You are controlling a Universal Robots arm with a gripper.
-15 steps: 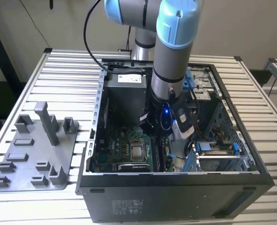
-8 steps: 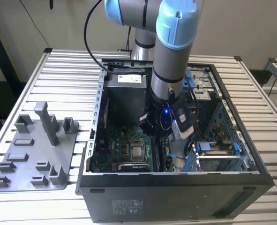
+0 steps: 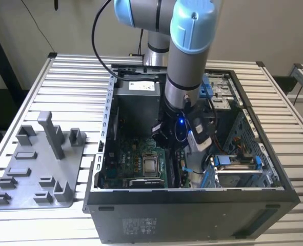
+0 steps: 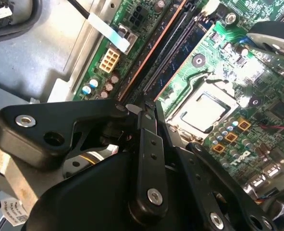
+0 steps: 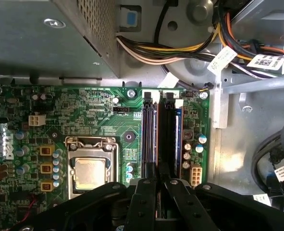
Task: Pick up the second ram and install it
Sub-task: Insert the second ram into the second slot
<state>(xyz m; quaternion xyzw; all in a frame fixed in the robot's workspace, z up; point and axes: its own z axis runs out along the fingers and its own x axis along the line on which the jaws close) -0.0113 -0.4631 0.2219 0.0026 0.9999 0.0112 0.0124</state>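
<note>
Arm [image 3: 184, 66]: light blue joint caps, grey tube. End effector [image 5: 158, 185]: matte black. Computer case [image 3: 192, 210]: black shell, grey interior. Motherboard [image 5: 98, 115]: green, with gold-orange components. Processor socket [image 5: 91, 168]: silver. Memory slots [image 5: 151, 134]: black. Fixture tray [image 3: 36, 174]: plain grey. Tabletop [image 3: 74, 87]: silver-white, ribbed in parallel slats. Cable bundle [image 5: 180, 50]: yellow, orange, black.

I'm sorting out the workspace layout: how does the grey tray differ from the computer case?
The grey tray is light grey; the computer case is black. The tray lies low and flat at the exterior view's left, with posts sticking up; the case is a deep open box further right. The tray is bare plastic; the case holds the motherboard, with the gripper over it. Both rest on the slatted table.
</note>
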